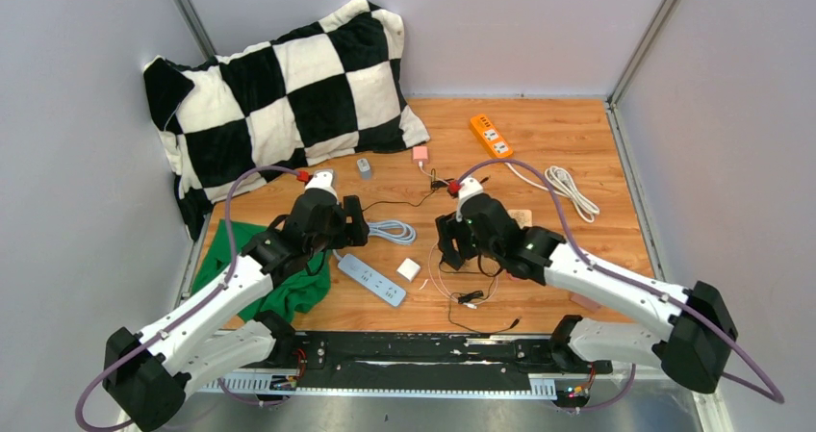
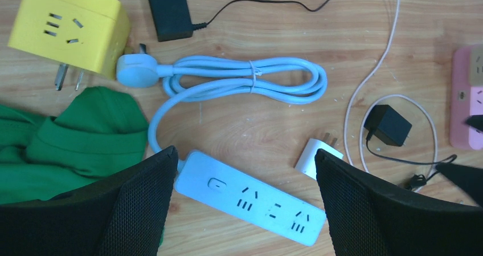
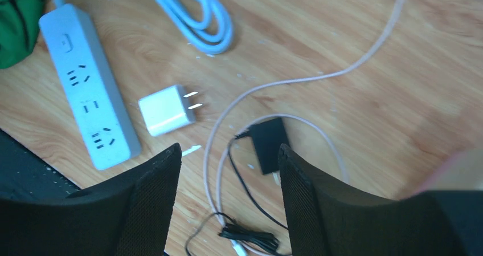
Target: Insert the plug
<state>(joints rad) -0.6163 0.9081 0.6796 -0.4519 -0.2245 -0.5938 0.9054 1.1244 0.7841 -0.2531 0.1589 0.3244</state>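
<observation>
"Where's the plug?"

"The small white plug [image 3: 165, 110] lies flat on the wood toward the bench's near edge. It's just beside the light blue power strip [image 3: 90, 85], prongs pointing away from it. Nothing holds it."

"And the pincers?"

"Both wide and empty. The right gripper [image 3: 228, 150] hangs near the plug, and the left gripper [image 2: 245, 159] hovers near the strip."

"How would you go about it?"

"I'd have the right one pinch the plug's body by its flat sides, leaving the prongs free, and keep clear of the pale cable [image 3: 342, 70] alongside. Then turn the prongs down over a two-slot socket. The left could pin the strip so it doesn't skid."
</observation>
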